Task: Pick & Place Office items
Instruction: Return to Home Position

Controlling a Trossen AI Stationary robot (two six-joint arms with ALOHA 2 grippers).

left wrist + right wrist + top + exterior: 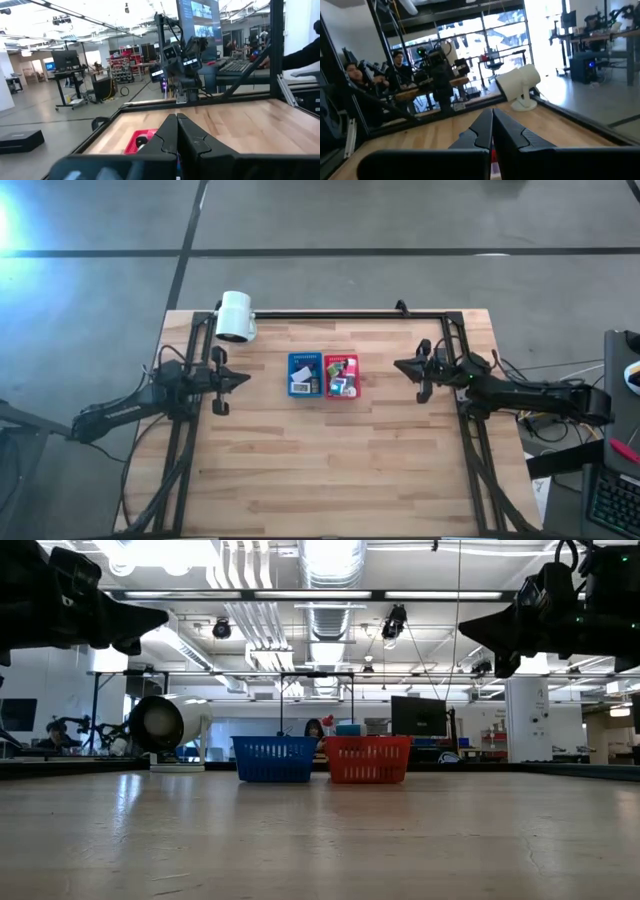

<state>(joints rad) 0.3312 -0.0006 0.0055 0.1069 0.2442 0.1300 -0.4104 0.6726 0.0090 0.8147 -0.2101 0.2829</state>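
The office items (343, 387) are lying as tiny mixed pieces heaped inside the red bin (341, 358), with a few more in the blue bin (303, 359) that is standing against the red bin on the left arm's side; no piece is showing on the bare table (330, 470) around the red bin. They are looking like small hard plastic blocks and clips, so they are probably handling as light, stiff and rather slick; a pinch across two flat opposite faces, coming straight down past the red bin's walls, is likely suiting them best, since they are crowding one another.

Both bins are rectangular perforated baskets, plastic by the look; the table is showing pale wooden planks; a white cylindrical lamp (235, 315) is standing beyond the blue bin, well apart from the red bin.

The left gripper (245, 379) is hanging well apart from the red bin, past the blue bin, its fingers pressed together on nothing; the right gripper (397, 365) is hanging on the red bin's opposite side, likewise closed and empty.
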